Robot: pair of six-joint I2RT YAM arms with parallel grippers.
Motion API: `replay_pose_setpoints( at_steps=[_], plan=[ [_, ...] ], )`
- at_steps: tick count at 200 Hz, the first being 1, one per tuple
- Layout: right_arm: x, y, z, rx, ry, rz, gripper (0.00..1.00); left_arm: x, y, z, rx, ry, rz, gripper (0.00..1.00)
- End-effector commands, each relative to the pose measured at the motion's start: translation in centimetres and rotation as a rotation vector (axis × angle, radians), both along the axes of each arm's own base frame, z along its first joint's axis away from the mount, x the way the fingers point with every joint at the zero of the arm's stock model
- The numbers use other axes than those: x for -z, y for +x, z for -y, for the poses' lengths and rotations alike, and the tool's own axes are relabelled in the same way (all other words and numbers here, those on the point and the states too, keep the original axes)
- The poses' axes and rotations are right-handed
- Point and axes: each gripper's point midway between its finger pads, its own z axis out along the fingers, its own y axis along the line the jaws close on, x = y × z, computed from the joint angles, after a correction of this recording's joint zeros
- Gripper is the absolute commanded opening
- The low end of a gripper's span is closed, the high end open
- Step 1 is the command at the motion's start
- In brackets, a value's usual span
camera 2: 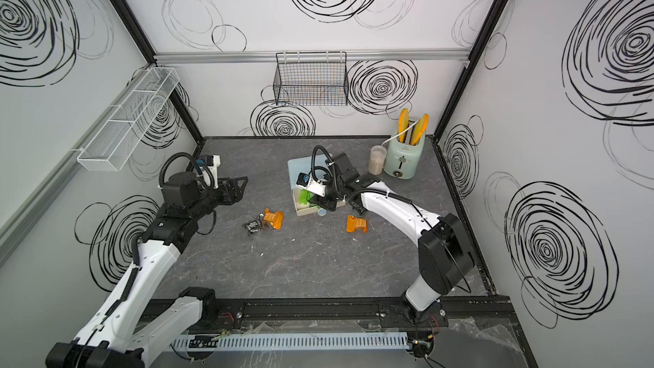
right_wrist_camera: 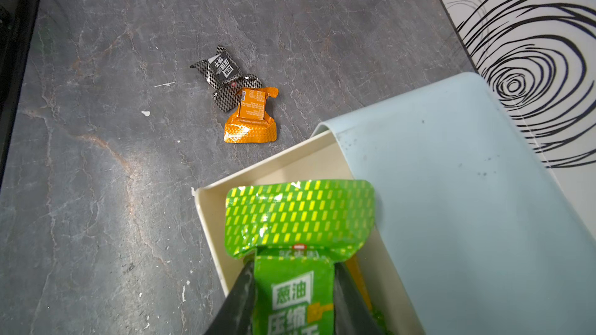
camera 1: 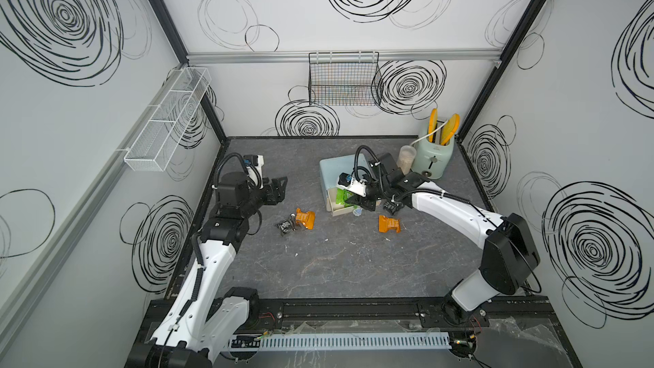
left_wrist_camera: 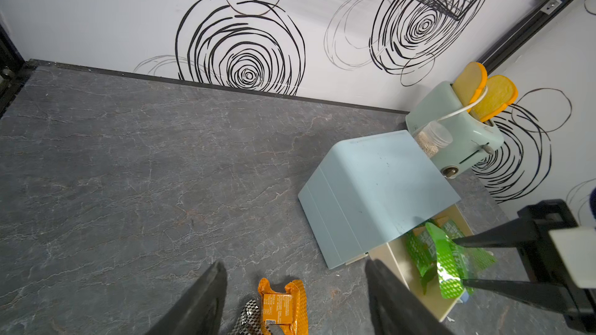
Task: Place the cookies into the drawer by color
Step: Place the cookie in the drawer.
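So, right gripper (right_wrist_camera: 293, 267) pinches a green cookie (right_wrist_camera: 300, 217) over the open drawer (right_wrist_camera: 274, 169) (greens (left_wrist_camera: 416, 250) already inside); left gripper (left_wrist_camera: 295, 265) gapes empty. Orange cookie (camera 1: 305, 219) and black cookie (camera 1: 285, 227) wait at the drawer's 8 o'clock, another orange (camera 1: 389, 224) at 4.

Left gripper (camera 1: 279, 188) hovers at the left, jaws apart — right gripper (camera 1: 356, 202) reaches leftward, angled down, jaws pinching a green cookie (right_wrist_camera: 300, 217).

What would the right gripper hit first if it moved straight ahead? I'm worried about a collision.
Probably the open drawer: the right gripper, shut on a green cookie, points into its cream tray, so the cookie would touch there first. Depth is unclear.
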Motion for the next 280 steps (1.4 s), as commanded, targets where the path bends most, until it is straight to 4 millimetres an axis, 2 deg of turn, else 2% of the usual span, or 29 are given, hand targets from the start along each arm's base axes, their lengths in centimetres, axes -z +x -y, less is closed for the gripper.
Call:
replay_pose_setpoints(
  at_steps=[1, 77, 92, 111, 139, 166, 196, 223, 252, 280],
  plan=[
    [0.3, -0.2, 0.1, -0.038, -0.061, 0.010, 0.28, -0.9, 0.4, -0.2, -0.005, -0.015, 0.046, 0.73],
    [1.2, -0.3, -0.3, -0.062, -0.141, 0.021, 0.33, -0.8, 0.4, -0.3, -0.005, -0.018, 0.043, 0.73],
    [1.3, -0.2, -0.2, -0.058, -0.150, 0.023, 0.38, -0.8, 0.4, -0.3, -0.004, -0.021, 0.044, 0.73],
    [1.4, -0.1, -0.1, -0.055, -0.157, 0.030, 0.51, -0.8, 0.4, -0.3, -0.002, -0.022, 0.043, 0.73],
    [1.2, -0.1, -0.2, -0.050, -0.160, 0.046, 0.64, -0.8, 0.5, -0.3, 0.001, -0.027, 0.042, 0.73],
    [0.6, 0.0, -0.3, -0.045, -0.144, 0.061, 0.66, -0.7, 0.5, -0.2, 0.003, -0.028, 0.039, 0.73],
    [-1.2, 0.9, -0.4, 0.008, -0.087, 0.100, 0.66, -0.6, 0.5, -0.1, 0.012, -0.034, 0.037, 0.73],
    [-4.2, 2.1, 0.0, 0.100, 0.016, 0.138, 0.66, -0.6, 0.6, 0.3, 0.036, -0.045, 0.035, 0.73],
    [-7.0, 2.6, 1.5, 0.200, 0.145, 0.133, 0.67, -0.3, 0.7, 1.4, 0.092, -0.065, 0.018, 0.73],
    [-8.4, 2.5, 3.8, 0.301, 0.237, 0.101, 0.66, -0.3, 1.1, 3.2, 0.136, -0.097, -0.016, 0.73]
  ],
)
